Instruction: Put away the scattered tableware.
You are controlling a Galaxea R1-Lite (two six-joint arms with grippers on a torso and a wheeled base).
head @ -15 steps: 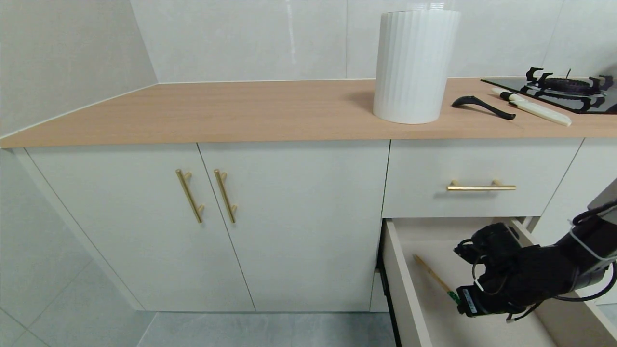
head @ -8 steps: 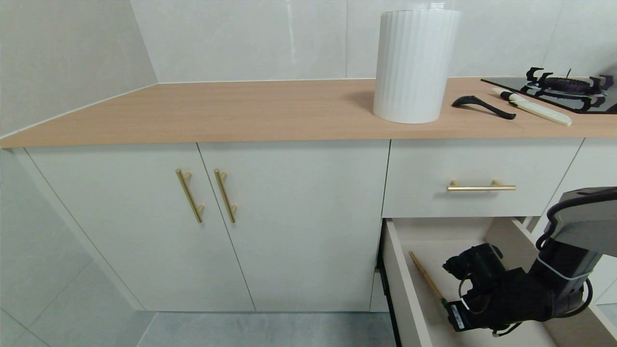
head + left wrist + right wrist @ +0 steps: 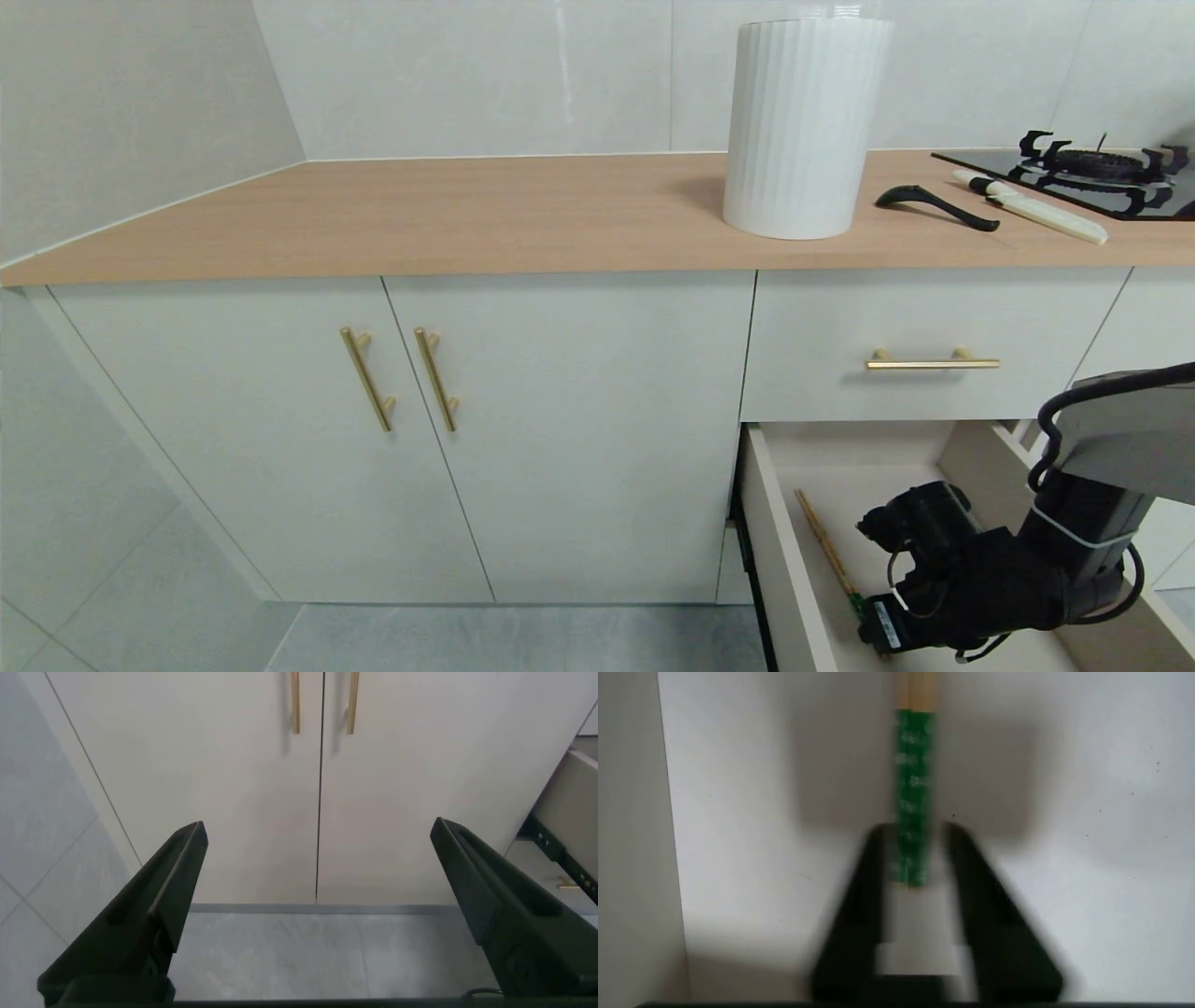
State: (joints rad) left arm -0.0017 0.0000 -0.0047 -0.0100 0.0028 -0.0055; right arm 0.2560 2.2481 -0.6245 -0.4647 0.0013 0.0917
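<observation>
Chopsticks (image 3: 825, 549): low inside the open drawer (image 3: 773, 551), green end loose between the right gripper's opening jaws, being released. Left gripper (image 3: 318, 835): jaws spread wide, empty. Apparently outstanding: knife (image 3: 1036, 210) and black utensil (image 3: 934, 205) lay on the countertop (image 3: 467, 215).

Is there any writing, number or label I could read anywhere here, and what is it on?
On the green band of the chopsticks: pale print, too blurred to read.
On the white sticker on the right gripper: too small to read.
Nothing else carries text.
</observation>
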